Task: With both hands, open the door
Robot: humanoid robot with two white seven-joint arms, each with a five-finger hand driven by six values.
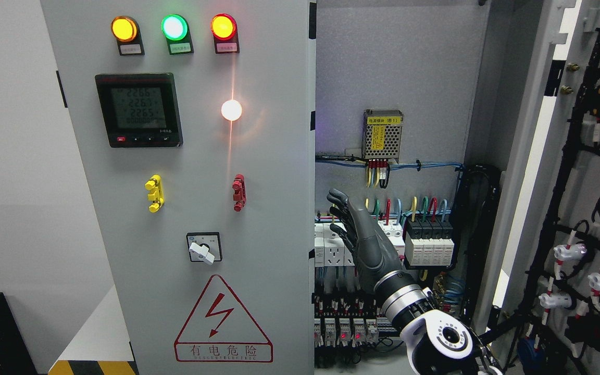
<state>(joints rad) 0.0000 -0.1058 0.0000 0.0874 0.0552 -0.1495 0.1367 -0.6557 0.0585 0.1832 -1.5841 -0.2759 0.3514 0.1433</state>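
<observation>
- The right hand point(361, 237) reaches up from the lower right into the open half of the cabinet, its fingers point(337, 199) straight and slightly spread, holding nothing, their tips close to the free edge of the left door point(258, 219)
- That left door looks closed or nearly so, carrying the indicator lamps point(175, 27), the meter point(138, 109) and the rotary switch point(204, 247); the right door point(586, 224) is already swung wide at the far right, its wired inner face towards the camera
- To do this step well, I would hook the fingertips behind the left door's edge and draw it outward, keeping the knuckles clear of the breakers point(427, 242) and coloured wires point(407, 205) behind
- The left hand is out of view
- Whether the fingertips touch the door edge cannot be told from this angle
- No handle shows on the left door, its hinge side is hard to make out, and the hand covers part of the terminal rows
</observation>
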